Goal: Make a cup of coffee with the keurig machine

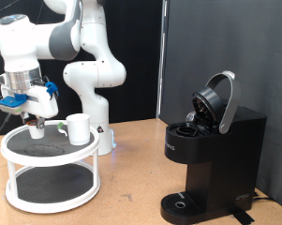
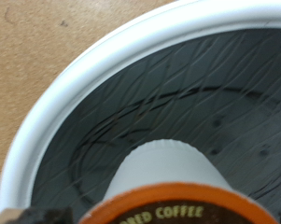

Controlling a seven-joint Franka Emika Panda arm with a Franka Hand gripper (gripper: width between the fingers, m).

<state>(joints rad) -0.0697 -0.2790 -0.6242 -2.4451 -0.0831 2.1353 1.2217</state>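
While the keurig machine point(image 1: 215, 155) stands with its lid raised near the counter's point(image 1: 131, 173) right edge, the brewing has not yet begun.
No mug sits on its drip tray: the cup point(image 1: 79, 128) rests on a white two-tier stand point(image 1: 51, 169) at the left edge, where the tool point(image 1: 34, 120) is at a coffee pod point(image 2: 173, 187); whether its fingers are open or closed I cannot tell.

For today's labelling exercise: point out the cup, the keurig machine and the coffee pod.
cup point(image 1: 79, 128), exterior view, on its white side wall.
keurig machine point(image 1: 218, 157), exterior view, on its black body below the raised lid.
pod point(image 2: 168, 182), wrist view, on its white side above the orange rim.
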